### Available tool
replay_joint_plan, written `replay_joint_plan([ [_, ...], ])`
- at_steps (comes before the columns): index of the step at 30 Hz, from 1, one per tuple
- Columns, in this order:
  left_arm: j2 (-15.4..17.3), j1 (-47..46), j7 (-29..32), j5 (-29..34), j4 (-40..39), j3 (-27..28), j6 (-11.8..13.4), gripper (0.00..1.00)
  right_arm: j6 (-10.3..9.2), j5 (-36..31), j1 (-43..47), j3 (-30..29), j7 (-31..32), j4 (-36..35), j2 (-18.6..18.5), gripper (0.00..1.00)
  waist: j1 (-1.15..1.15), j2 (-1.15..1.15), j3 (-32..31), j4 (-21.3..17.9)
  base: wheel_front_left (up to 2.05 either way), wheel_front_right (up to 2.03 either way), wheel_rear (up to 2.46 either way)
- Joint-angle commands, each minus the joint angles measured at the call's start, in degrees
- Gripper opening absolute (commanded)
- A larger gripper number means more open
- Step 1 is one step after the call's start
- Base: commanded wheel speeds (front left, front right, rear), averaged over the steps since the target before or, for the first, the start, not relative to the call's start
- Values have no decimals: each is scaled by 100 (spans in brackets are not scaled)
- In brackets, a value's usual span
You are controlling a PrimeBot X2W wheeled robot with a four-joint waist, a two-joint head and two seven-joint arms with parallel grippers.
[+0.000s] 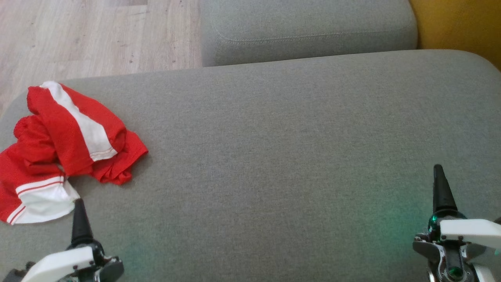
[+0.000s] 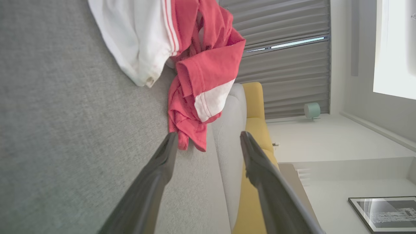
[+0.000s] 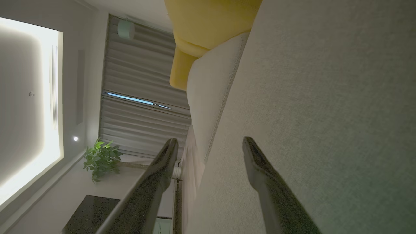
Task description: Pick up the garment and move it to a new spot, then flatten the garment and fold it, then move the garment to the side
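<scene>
The garment (image 1: 66, 133), red mesh with white panels and thin stripes, lies crumpled at the left end of the grey sofa seat (image 1: 274, 137). In the head view my left gripper (image 1: 79, 205) is at the lower left, its tip just beside the garment's white hem. The left wrist view shows this gripper (image 2: 209, 138) open and holding nothing, with the garment (image 2: 201, 74) bunched just beyond its fingertips. My right gripper (image 1: 438, 172) hovers over bare cushion at the lower right, far from the garment. In the right wrist view it (image 3: 210, 144) is open with nothing between its fingers.
A second grey cushion (image 1: 305, 31) sits behind the seat. A yellow upholstered piece (image 1: 458, 23) stands at the back right. Wooden floor (image 1: 78, 35) shows past the seat's far left edge. The garment's left side hangs near the seat's left edge.
</scene>
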Motion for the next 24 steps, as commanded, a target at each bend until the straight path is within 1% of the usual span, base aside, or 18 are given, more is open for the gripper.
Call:
replay_joint_plan([
  [1, 33, -290, -76, 164, -299, 162, -12, 100, -1, -296, -307, 59, -92, -289, -25, 100, 0, 0, 2, -4, 0, 0, 0],
  [8, 35, -314, -195, 589, -592, 221, -14, 100, -1, -1187, -323, 126, -210, -575, -27, 100, 0, 0, 12, -28, 0, 0, 0],
  [15, 37, -284, -314, 1190, -907, 122, -17, 100, -2, -1867, -305, 289, -328, -782, -29, 100, 0, 0, 25, -63, 0, 0, 0],
  [19, 38, -262, -382, 1646, -1083, 6, -1, 100, -2, -2275, -298, 396, -396, -859, -31, 100, 0, 0, 33, -79, 0, 0, 0],
  [24, 40, -225, -467, 2248, -1272, -185, 79, 100, -2, -2791, -292, 507, -481, -920, -32, 100, 0, 0, 37, -89, 0, 0, 0],
])
